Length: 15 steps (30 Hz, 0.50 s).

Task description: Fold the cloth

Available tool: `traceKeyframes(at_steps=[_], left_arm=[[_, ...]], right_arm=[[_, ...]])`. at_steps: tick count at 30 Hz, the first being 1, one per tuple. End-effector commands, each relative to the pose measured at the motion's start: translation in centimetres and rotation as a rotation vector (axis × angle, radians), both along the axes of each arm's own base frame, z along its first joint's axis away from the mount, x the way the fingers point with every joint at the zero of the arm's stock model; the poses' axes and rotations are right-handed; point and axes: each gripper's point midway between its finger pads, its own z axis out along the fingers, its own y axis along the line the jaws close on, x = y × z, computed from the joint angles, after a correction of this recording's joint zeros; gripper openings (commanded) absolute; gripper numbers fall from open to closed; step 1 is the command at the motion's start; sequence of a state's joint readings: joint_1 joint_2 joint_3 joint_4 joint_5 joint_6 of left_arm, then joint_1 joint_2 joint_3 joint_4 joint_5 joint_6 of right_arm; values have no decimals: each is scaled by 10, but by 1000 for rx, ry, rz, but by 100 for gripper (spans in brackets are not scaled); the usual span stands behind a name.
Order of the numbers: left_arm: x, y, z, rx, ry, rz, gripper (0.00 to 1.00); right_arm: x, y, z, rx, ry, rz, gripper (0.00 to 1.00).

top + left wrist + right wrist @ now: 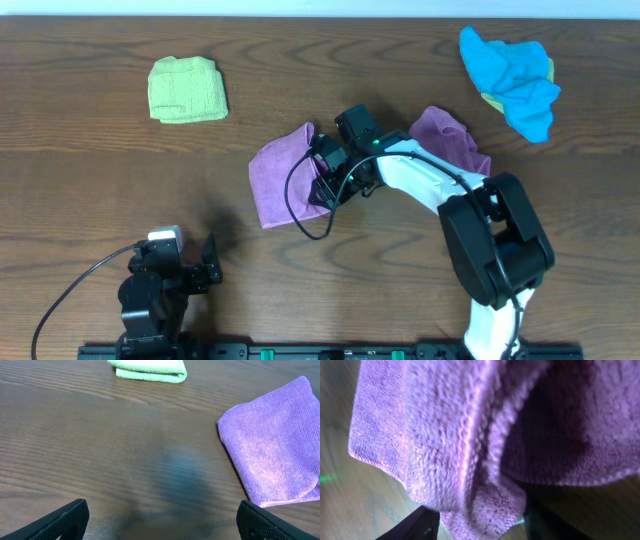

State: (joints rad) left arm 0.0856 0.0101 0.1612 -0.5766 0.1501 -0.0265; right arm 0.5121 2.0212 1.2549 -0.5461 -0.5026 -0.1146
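Note:
The purple cloth (278,178) lies mid-table, partly folded. Its left part is flat and a separate purple cloth shows beyond the right arm. The mid-table cloth also shows in the left wrist view (275,455) as a flat folded piece. My right gripper (325,185) is down at the cloth's right edge. In the right wrist view a bunched fold of the purple cloth (470,435) sits between the fingers of the right gripper (480,525), lifted off the wood. My left gripper (205,265) is open and empty near the front left, and its fingers (160,515) hover over bare table.
A folded green cloth (187,89) lies at the back left and also shows in the left wrist view (148,370). A crumpled blue cloth (512,72) lies over a green one at the back right. A black cable (300,215) loops by the right wrist.

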Motion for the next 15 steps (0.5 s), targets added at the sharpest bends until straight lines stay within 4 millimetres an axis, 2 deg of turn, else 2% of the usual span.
traceKeyframes(at_steps=[1, 2, 3, 5, 6, 9, 11, 15], left_arm=[[0, -1, -2, -7, 0, -5, 95], [0, -1, -2, -7, 0, -5, 96], [0, -1, -2, -7, 0, -5, 95], [0, -1, -2, -7, 0, -5, 95], [0, -2, -2, -8, 0, -6, 95], [0, -5, -2, -17, -2, -23, 95], [0, -6, -1, -30, -4, -24, 96], [1, -6, 0, -211, -2, 76, 95]], right_arm=[[-10, -4, -19, -38, 50, 7, 50], [-10, -4, -19, -38, 49, 6, 45], [-10, -4, -19, -38, 49, 6, 36], [-10, -5, -19, -40, 53, 6, 5], [-11, -5, -18, -40, 56, 3, 1], [-13, -6, -13, -40, 68, -7, 1], [-15, -7, -3, -39, 77, -25, 1], [-13, -6, 39, -8, 24, -30, 1]])
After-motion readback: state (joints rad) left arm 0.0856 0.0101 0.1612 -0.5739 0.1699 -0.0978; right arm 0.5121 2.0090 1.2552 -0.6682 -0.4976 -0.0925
